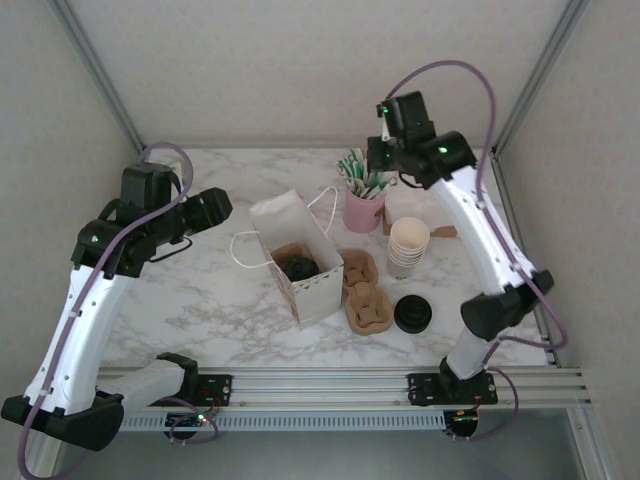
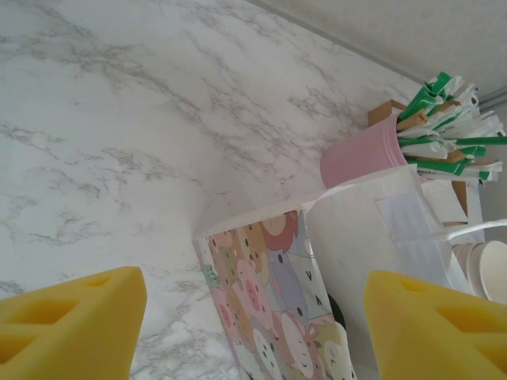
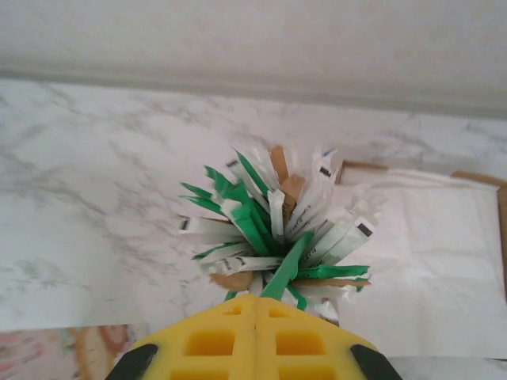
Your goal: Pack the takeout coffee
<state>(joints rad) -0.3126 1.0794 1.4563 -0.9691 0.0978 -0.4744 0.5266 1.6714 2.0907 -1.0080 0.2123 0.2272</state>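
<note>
**Coffee already bagged; right tool at the wrapped sticks**

- Nearest the arm bases, on the marble surface (image 1: 190, 300): a loose black lid (image 1: 412, 313) and, just beside it, bare cardboard carriers (image 1: 366, 298).
- Paper bag (image 1: 312, 296) stands open-mouthed at mid-surface, touching the carriers' left side. The takeout coffee (image 1: 300, 268) sits down inside it with its black lid up, apparently in a brown card tray.
- Stack of lidless cups (image 1: 408, 245) stands right of the bag, apart from it.
- Left tool (image 1: 222, 204) hangs left of the bag with its pads spread wide and nothing between them. Its wrist view looks along the bag's printed side.
- Farthest back: pink cup (image 1: 362, 210) stuffed with green-and-white wrapped sticks. Right tool (image 3: 255, 310) is directly over it with its pads pressed together, and one wrapped stick (image 3: 295, 260) runs into the seam, so it looks pinched.

Judgement: the cup itself is packed, and the step in hand is fetching an extra for the bag. Next move calls for a straight lift so the neighbouring sticks do not drag out or tip the pink cup. A carry across to the bag mouth follows, with a drop clear of the lid and handles.
</note>
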